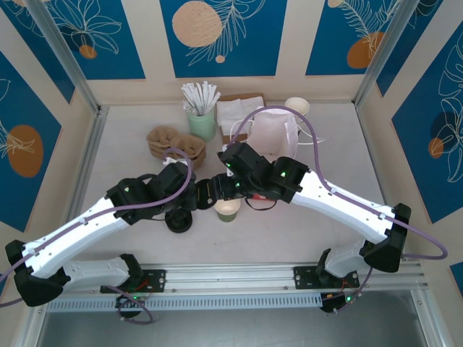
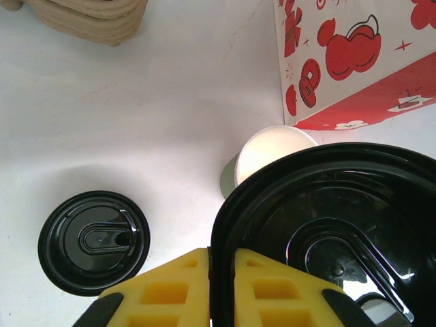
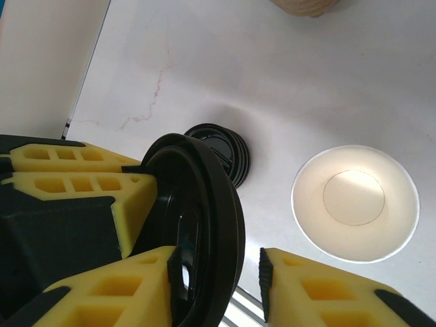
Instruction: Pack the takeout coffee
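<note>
Your left gripper (image 2: 221, 262) sits nearest the lens in the left wrist view, its yellow fingers (image 2: 163, 293) clamped together on the rim of a black lid (image 2: 340, 231). Beyond the lid stands the olive-green cup (image 2: 235, 174), uncovered and just beside the red-and-white bag (image 2: 354, 61). The spare lids (image 2: 94, 242) lie flat on the table, left of the cup and apart from it.

In the right wrist view your right gripper (image 3: 214, 262) straddles the same lid, which shows edge-on. One finger is against it and the other shows a gap, so the jaws are apart and not gripping. The cup's round mouth faces straight up with a white inside, and I see no liquid.

In the top view the cup stands on the table at centre, towards the near side, just near of where both grippers meet. The bag stands upright far-right of it, not touching.

- **Progress:** early, I judge. The lid is not on and the cup is not in the bag, so capping and bagging are both left.
- **Orientation:** the cup is upright, long axis vertical, opening up. The lid looks tilted, not level over the mouth.
</note>
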Action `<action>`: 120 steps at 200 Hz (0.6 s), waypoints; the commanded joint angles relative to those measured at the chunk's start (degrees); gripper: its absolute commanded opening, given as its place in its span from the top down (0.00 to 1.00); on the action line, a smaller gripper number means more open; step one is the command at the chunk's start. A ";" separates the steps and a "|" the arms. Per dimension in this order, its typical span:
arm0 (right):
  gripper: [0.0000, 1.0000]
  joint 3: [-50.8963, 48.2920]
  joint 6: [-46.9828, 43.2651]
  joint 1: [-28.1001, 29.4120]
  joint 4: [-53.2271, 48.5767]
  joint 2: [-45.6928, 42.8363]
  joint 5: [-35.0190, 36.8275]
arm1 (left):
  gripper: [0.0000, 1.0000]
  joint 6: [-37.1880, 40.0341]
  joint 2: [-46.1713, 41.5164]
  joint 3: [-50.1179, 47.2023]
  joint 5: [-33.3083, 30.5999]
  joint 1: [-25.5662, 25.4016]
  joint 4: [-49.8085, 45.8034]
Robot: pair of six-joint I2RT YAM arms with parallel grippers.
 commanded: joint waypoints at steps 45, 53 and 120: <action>0.67 0.87 -0.55 -0.60 1.39 1.25 -2.50 | 0.88 -0.11 -0.25 2.38 -0.33 -1.19 0.80; 0.68 0.85 -0.61 -0.65 1.45 1.40 -2.75 | 0.88 -0.12 -0.16 2.44 -0.26 -1.26 0.86; 0.93 0.11 -1.12 -1.63 1.92 0.05 -3.32 | 0.83 2.67 -0.76 2.15 0.96 -1.35 4.19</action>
